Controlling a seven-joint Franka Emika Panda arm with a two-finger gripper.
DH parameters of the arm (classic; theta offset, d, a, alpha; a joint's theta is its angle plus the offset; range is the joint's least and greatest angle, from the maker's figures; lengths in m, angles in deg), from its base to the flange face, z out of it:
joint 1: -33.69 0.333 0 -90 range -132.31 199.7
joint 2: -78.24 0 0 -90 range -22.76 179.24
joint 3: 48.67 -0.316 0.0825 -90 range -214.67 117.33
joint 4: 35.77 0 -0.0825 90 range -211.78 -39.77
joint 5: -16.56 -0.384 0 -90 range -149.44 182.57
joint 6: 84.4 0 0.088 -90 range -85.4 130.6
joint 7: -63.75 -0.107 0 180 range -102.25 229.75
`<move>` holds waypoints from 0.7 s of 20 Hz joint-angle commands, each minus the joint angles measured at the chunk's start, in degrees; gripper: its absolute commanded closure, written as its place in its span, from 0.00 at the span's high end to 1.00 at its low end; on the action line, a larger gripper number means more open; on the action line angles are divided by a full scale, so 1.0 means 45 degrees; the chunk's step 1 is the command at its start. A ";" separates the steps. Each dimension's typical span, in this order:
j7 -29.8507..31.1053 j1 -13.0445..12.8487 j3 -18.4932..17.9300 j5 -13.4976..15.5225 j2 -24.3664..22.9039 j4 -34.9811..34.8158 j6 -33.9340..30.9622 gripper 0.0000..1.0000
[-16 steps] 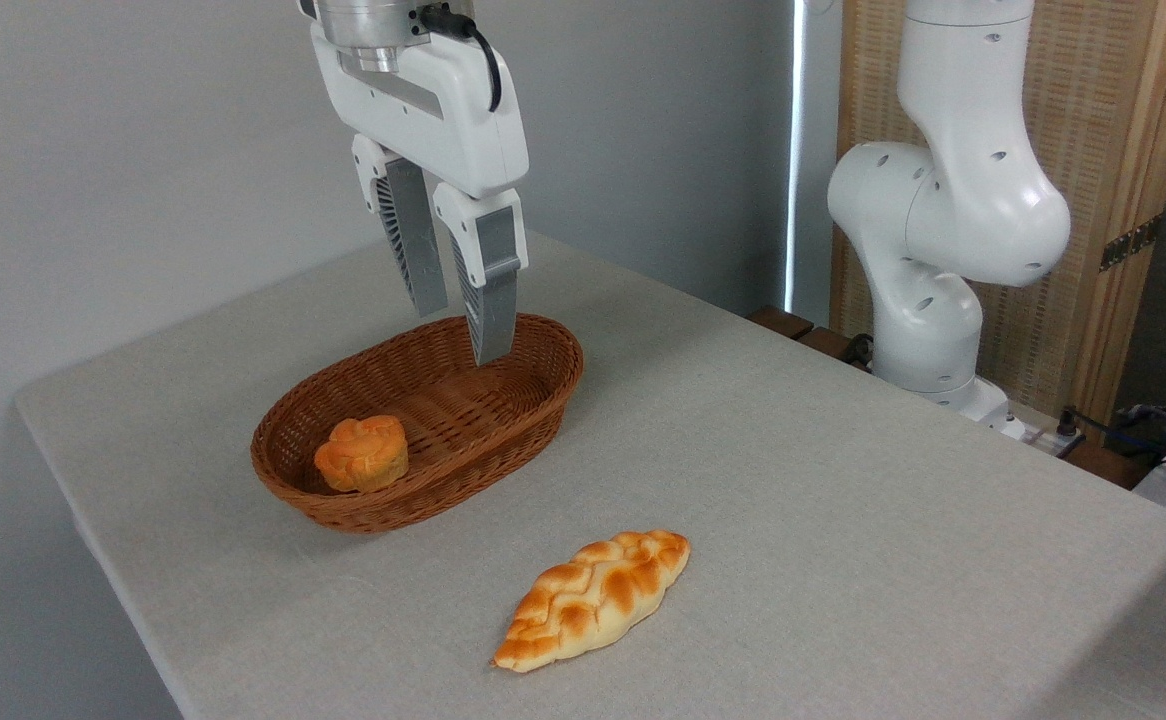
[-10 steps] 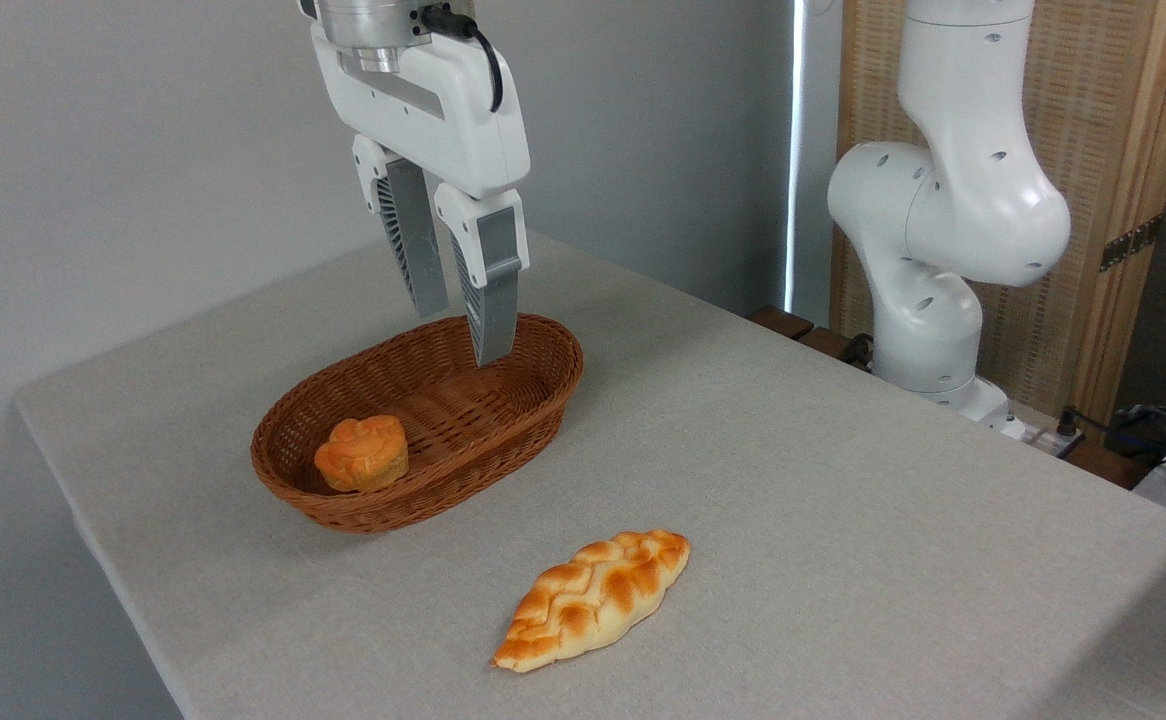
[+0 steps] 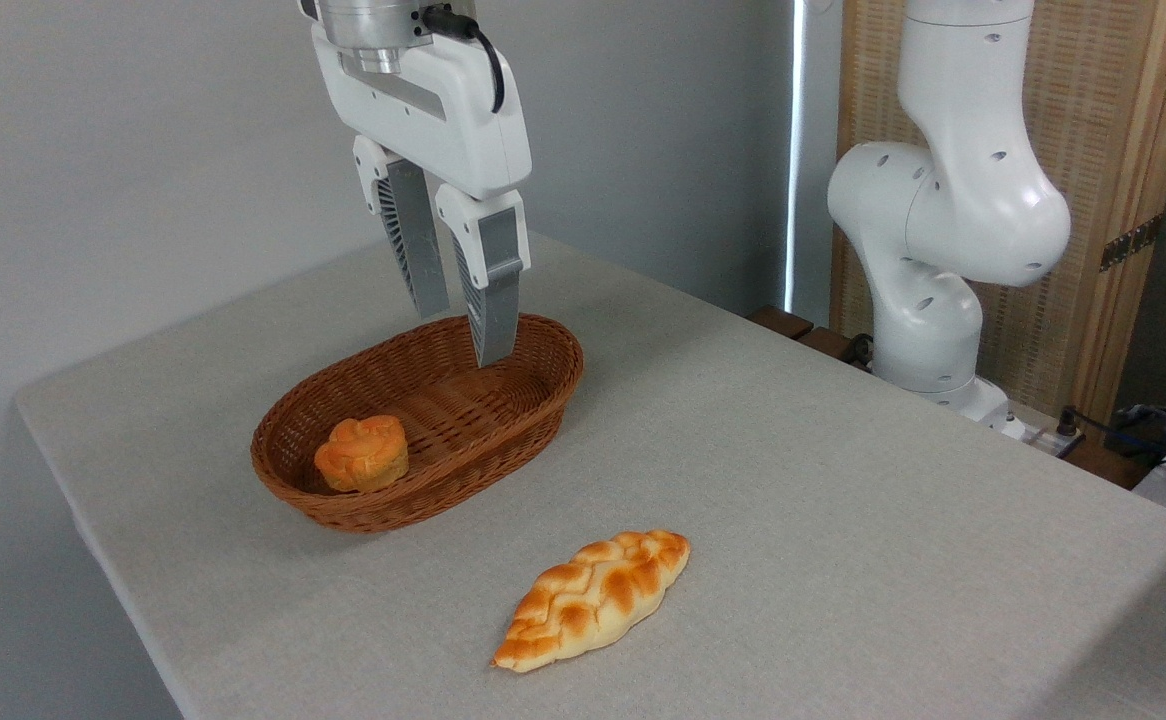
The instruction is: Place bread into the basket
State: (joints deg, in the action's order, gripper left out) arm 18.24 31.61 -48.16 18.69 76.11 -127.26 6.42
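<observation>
The bread (image 3: 593, 598), a long golden braided loaf with browned ridges, lies on the grey tablecloth near the front of the view, apart from the basket. The oval brown wicker basket (image 3: 533, 412) sits behind it to the left. My gripper (image 3: 463, 338) hangs above the basket's far end, open, with nothing between its grey fingers (image 3: 492, 300). It is well away from the loaf.
A small round orange bun (image 3: 362, 453) rests inside the basket's left end. The arm's white base (image 3: 933, 300) rises at the table's back right, before a wooden panel. Cables lie at the far right. The tabletop runs on in front of the loaf.
The gripper, bread, bun and basket have not moved.
</observation>
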 commanded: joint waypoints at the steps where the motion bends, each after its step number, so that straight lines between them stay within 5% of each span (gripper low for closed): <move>1: 0.0289 -0.0102 -0.0094 -0.0101 -0.0111 -0.0003 -0.0358 1.00; 14: 0.0680 -0.0102 -0.0074 -0.0140 -0.0363 -0.0762 -0.0377 1.00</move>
State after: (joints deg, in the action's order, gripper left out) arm 20.12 31.60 -48.16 18.69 76.12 -128.28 6.38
